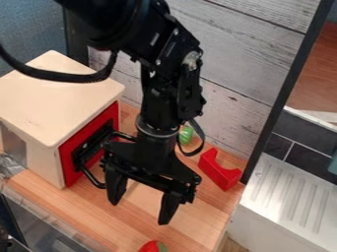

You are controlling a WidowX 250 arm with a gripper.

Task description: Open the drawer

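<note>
My black gripper hangs over the wooden counter, just right of the drawer's handle, with its two fingers spread apart and nothing between them. The drawer has a red front set in a pale wooden box at the left, and it looks flush with the box. A black bar handle sticks out from that red front. The gripper's body hides part of the handle, so I cannot tell whether they touch.
A red arch-shaped block lies on the counter to the right. Behind the arm sits a green object. Near the front edge is a red and green object. A whitewashed plank wall stands at the back.
</note>
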